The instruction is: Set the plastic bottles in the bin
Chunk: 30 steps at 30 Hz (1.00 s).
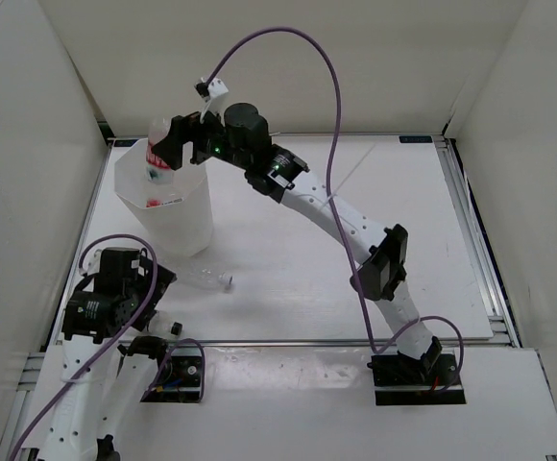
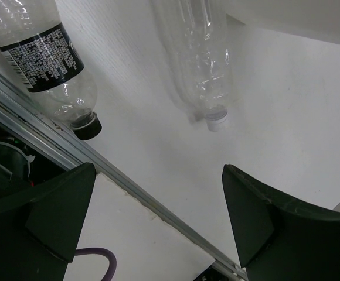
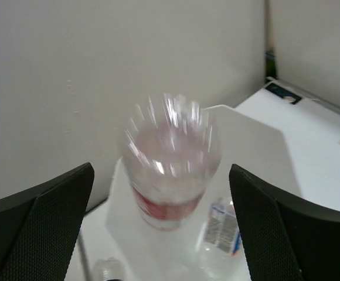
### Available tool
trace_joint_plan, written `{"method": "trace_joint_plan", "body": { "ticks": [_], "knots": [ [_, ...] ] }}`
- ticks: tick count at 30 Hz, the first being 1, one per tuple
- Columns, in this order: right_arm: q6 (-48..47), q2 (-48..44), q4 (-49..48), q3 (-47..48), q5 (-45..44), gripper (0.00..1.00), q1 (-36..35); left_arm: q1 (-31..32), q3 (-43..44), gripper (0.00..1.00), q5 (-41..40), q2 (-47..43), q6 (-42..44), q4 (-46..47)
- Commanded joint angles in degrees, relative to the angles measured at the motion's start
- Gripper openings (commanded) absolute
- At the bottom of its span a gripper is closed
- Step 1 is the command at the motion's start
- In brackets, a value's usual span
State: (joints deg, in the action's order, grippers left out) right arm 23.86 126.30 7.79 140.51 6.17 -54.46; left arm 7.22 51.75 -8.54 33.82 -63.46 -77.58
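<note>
White table (image 1: 355,192) boxed in by white walls (image 1: 29,144); bin (image 1: 187,226) at upper left.
The right gripper (image 3: 161,170) hangs wide open over the bin, with a blurred red-labelled bottle (image 3: 170,152) between its fingers, touching neither. The left gripper (image 2: 158,199), wide open and empty, sits at lower left above a dark-capped bottle (image 2: 47,58) and a clear bottle (image 2: 196,58), both lying near the front rail (image 2: 129,187). Open surface spans centre and right.

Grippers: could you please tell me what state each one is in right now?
Left gripper: open, holding nothing.
Right gripper: open above the bin; the red-labelled bottle sits ungripped in the gap.
</note>
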Motion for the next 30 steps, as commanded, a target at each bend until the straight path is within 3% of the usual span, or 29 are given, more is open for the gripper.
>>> {"method": "trace_joint_plan", "body": {
  "ticks": [1, 7, 14, 19, 30],
  "knots": [
    [-10.0, -6.6, -4.6, 0.3, -7.2, 1.00, 1.2, -0.3, 0.1, 1.00, 0.9, 0.8, 1.1, -2.8],
    [-11.6, -17.7, 0.5, -6.5, -12.2, 1.00, 1.2, -0.3, 2.3, 1.00, -7.7, 2.1, -1.7, -4.4],
    [-13.9, -28.7, 9.3, -19.1, -15.3, 1.00, -0.5, -0.3, 1.8, 1.00, -12.5, 6.1, -18.3, -4.4],
    [-13.2, -32.7, 17.8, -22.6, -17.5, 1.00, -1.1, -2.1, 0.0, 1.00, -13.9, 12.8, -26.2, -4.4],
    [-9.3, -38.8, 24.8, -33.8, -17.5, 1.00, -1.6, -13.5, -4.7, 1.00, -10.8, 24.3, -26.5, -4.4]
  ]
}}
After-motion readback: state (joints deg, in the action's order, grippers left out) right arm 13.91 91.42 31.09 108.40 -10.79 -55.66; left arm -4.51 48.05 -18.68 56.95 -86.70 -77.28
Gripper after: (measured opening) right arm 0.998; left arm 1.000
